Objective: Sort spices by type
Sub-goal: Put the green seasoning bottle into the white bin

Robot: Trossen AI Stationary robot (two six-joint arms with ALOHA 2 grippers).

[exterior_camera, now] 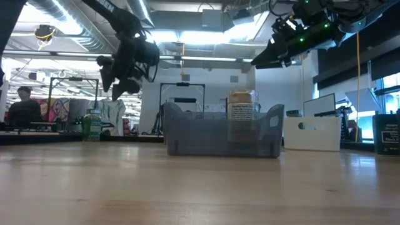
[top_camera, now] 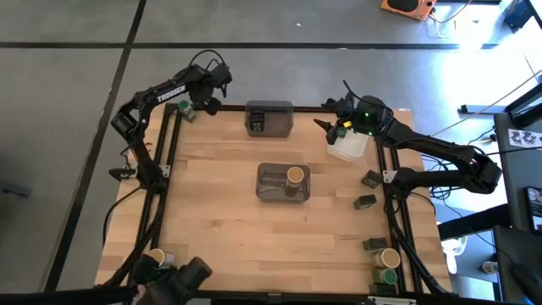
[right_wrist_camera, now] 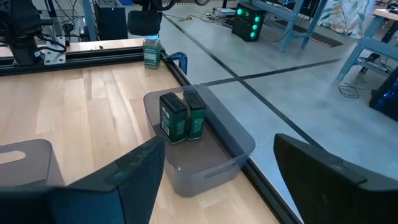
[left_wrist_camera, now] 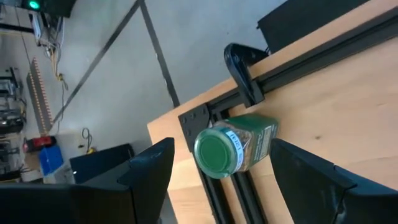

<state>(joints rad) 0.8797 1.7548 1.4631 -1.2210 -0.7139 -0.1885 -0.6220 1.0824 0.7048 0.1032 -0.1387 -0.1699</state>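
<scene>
A green-lidded spice jar stands upright on the wood at the table's far left corner. My left gripper hangs open above it, slanting down, one finger to each side and clear of it. My right gripper waits open and holds nothing, high over the far right by the white tray. Two dark tins stand in the far grey bin. A tan-lidded jar stands in the centre grey bin.
More spices sit along the right edge: dark tins, a tan-lidded jar and a green-lidded jar. Another jar sits at the near left. Black rails frame the table. A person is in the room beyond.
</scene>
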